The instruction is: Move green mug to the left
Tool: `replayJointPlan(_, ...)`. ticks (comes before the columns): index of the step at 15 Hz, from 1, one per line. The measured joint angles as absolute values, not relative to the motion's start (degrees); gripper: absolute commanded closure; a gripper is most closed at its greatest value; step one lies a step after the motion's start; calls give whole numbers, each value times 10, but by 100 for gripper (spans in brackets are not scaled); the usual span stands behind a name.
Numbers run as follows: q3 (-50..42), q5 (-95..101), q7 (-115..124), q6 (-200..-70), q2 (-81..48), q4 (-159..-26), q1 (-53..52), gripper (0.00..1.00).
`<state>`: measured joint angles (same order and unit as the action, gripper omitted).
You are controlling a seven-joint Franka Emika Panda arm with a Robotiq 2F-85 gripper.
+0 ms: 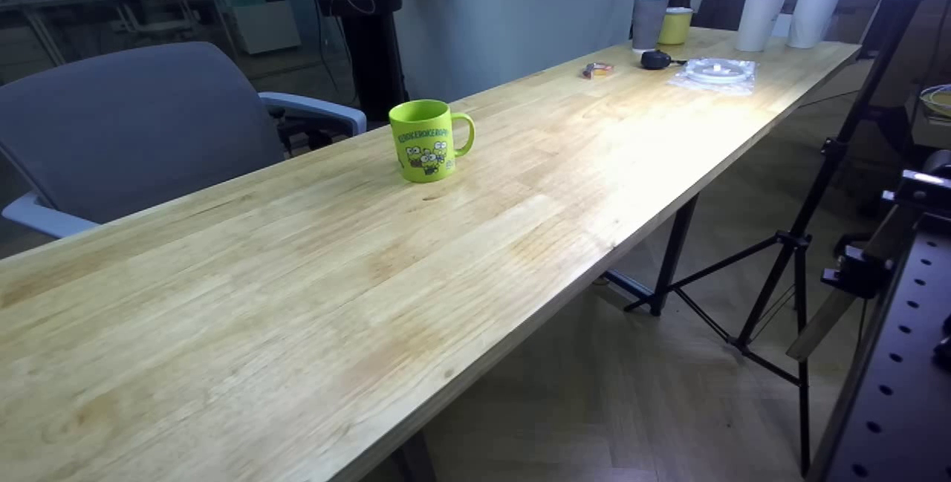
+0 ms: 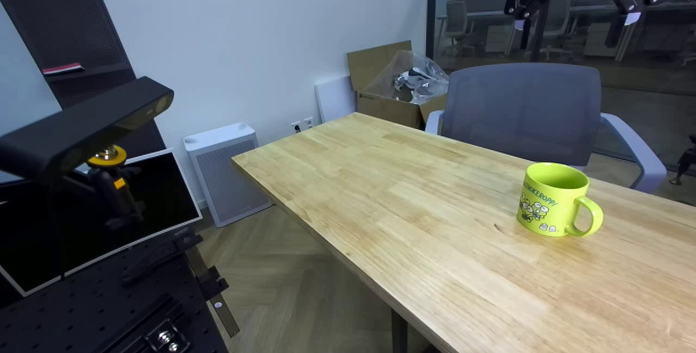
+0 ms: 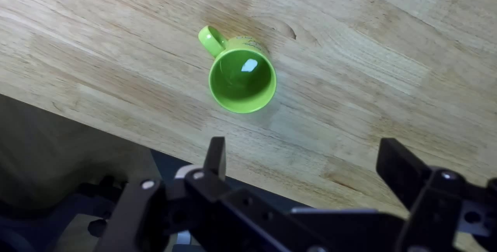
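Observation:
The green mug (image 1: 422,142) stands upright on the wooden table in both exterior views, with cartoon frogs and dark lettering printed on its side. Its loop handle points right in an exterior view (image 2: 550,203). In the wrist view the mug (image 3: 241,85) is seen from above, its mouth facing me and its handle to the upper left. My gripper (image 3: 303,143) is open with nothing between its fingers. The mug lies ahead of the left fingertip and apart from both fingers. In an exterior view my gripper (image 2: 570,32) hangs high above the table, near the chair.
The wooden table (image 1: 297,304) has a long edge beside a grey chair (image 1: 141,125). At its far end stand a grey cup (image 1: 649,21), a yellow cup (image 1: 675,27), white cups (image 1: 761,21) and a bagged item (image 1: 717,72). A black tripod (image 1: 799,244) stands beside it.

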<state>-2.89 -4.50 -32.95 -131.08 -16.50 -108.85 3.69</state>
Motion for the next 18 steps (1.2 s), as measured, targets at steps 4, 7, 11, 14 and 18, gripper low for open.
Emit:
replayJointPlan(4,-19,-45,-328,-1312,-200,-1065,39,0)
replayJointPlan(7,-15,-44,-328,-1318,-221,-1060,44,0)
replayJointPlan(11,-13,-43,-328,-1322,-245,-1060,53,0)
replayJointPlan(14,-11,-41,-327,-1314,-258,-1060,57,0)
replayJointPlan(18,-6,-41,-327,-1295,-253,-1058,59,0)
